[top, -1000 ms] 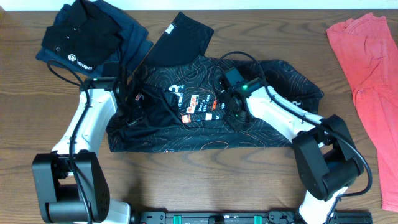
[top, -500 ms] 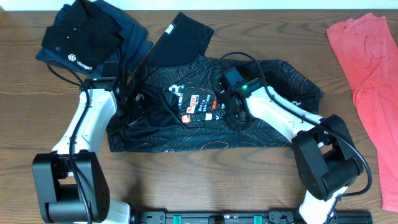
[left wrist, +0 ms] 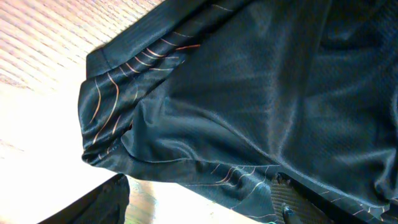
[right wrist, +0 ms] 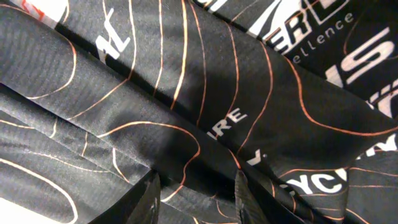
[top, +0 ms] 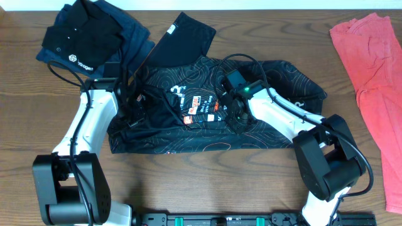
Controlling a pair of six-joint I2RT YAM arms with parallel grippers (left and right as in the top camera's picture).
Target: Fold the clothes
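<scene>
Wooden table (top: 207,188); jersey (top: 188,138) between black polo (top: 78,34) and coral garment (top: 374,81).

We take this for a robotics lab bench: a left arm (top: 88,125) and a right arm (top: 282,116) stand on a black rail (top: 207,220) at the edge of a wood-grain table (top: 207,182), where a black jersey (top: 264,135) and a coral-red garment (top: 370,75) lie spread out.

Overhead view: bright, even light, sharp focus, faint soft shadows on table (top: 188,182). Left wrist view: glare washes out wood; jersey (left wrist: 261,93) shows sheen. Right wrist view: print crisp, bottom edge dark.
</scene>
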